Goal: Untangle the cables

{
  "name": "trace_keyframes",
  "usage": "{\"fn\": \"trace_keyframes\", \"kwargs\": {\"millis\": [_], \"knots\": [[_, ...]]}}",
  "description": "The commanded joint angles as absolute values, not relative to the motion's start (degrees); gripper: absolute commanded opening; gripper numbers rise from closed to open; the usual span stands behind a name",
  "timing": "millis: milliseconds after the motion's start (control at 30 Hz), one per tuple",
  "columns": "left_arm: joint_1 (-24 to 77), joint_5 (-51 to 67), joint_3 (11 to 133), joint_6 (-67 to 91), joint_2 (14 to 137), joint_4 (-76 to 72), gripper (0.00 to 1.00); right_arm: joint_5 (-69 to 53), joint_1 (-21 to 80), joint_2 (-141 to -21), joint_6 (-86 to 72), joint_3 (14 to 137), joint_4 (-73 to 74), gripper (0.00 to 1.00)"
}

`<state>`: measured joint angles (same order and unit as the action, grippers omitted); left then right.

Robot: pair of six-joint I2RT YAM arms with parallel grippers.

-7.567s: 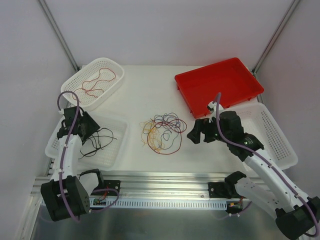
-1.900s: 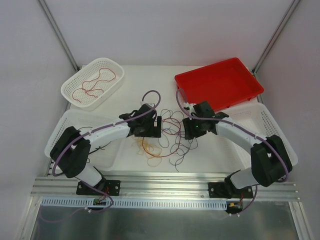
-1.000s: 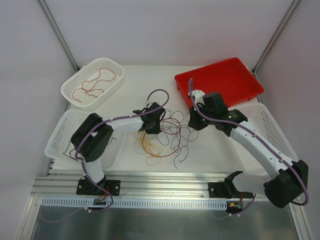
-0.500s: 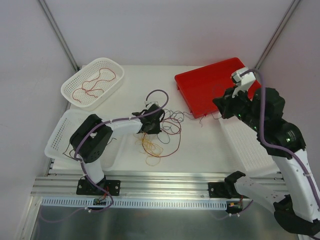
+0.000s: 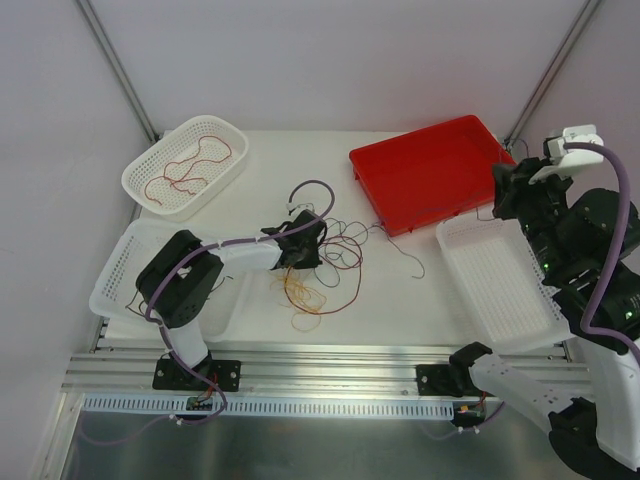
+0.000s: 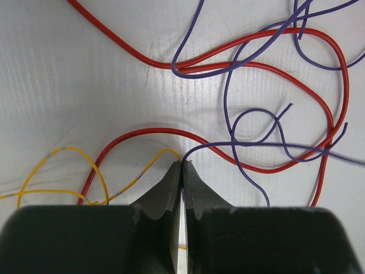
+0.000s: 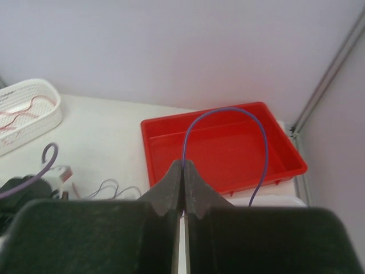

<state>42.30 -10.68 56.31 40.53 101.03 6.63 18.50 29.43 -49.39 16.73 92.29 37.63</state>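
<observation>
my left claw (image 6: 182, 166) is squeezed shut, low over the white table (image 6: 68, 103), tips in the loose tangle of thin red, purple and yellow wires (image 5: 325, 275). a yellow strand (image 6: 167, 149) and a purple strand (image 6: 256, 144) run right up to the tips; whether either is pinched i cannot tell. my right claw (image 7: 183, 166) is raised near the shallow red plastic tray (image 7: 228, 154), clamped on a thin purple wire (image 7: 228, 108) that arches up from the tips.
</observation>
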Motion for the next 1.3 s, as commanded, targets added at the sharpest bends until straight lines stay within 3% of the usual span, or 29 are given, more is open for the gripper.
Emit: {"fn": "trace_keyframes", "kwargs": {"millis": [0, 100, 233, 467, 767, 900, 1267], "knots": [[41.31, -13.45, 52.38, 40.08, 103.89, 15.64, 0.0, 29.15, 28.74, -50.97, 19.68, 95.8, 32.44, 0.01], [40.96, -13.01, 51.77, 40.34, 103.89, 15.64, 0.0, 36.18, 27.52, -52.38, 23.02, 95.89, 29.19, 0.01], [40.87, -13.01, 51.33, 40.34, 103.8, 15.64, 0.0, 36.3, 23.82, -55.89, 24.08, 98.17, 27.51, 0.01], [40.69, -13.27, 50.28, 39.9, 102.92, 15.56, 0.0, 28.58, 16.54, -65.02, 19.88, 107.04, 28.47, 0.01], [40.25, -12.57, 47.64, 40.6, 102.04, 15.56, 0.0, 6.37, -6.75, -73.55, 4.41, 119.43, 29.71, 0.01], [40.25, -12.66, 45.44, 41.48, 100.99, 15.38, 0.0, -1.47, -13.17, -76.81, -1.22, 118.57, 27.43, 0.01], [40.25, -12.57, 39.47, 43.94, 98.09, 14.86, 0.0, -8.78, -23.19, -81.39, -8.87, 117.95, 24.44, 0.01]]}}
